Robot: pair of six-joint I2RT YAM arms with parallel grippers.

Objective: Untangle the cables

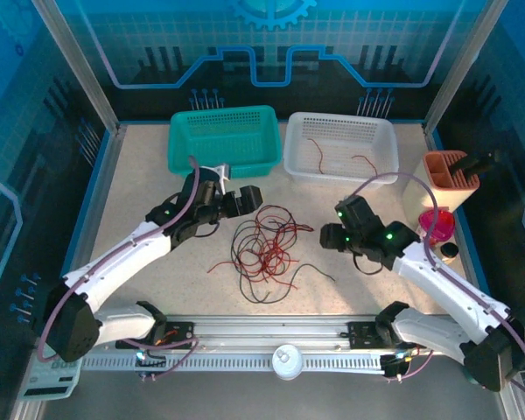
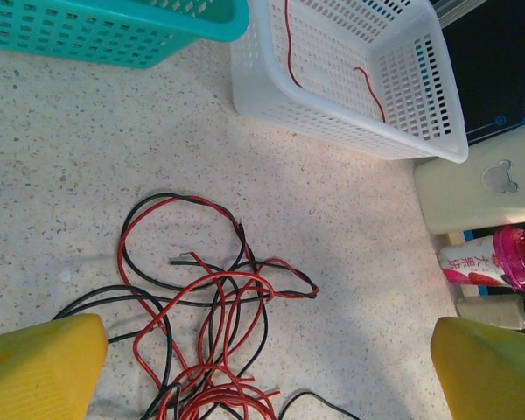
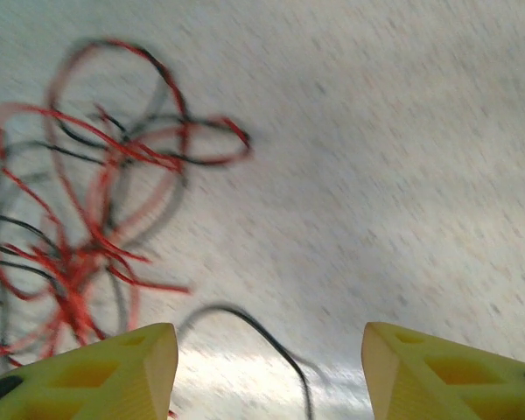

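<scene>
Red-black cables (image 1: 264, 249) sit tangled mid-frame on the desk (image 1: 131, 166), two red ones in the white basket (image 1: 332, 169) upper right. Left end effector (image 1: 242, 199), upper left of the pile, is wide open and empty; right end effector (image 3: 269, 367) is partly open, empty, over a loose black strand (image 3: 245, 317). Best pinch one free outer end, not the knot, and draw it out slowly.

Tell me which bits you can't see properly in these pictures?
Right wrist view: the cables are smeared by motion blur, so their crossings are unclear.
Left wrist view: the tangle runs off the bottom edge.
Top view: the pink-capped bottle has a label too small to read.
</scene>
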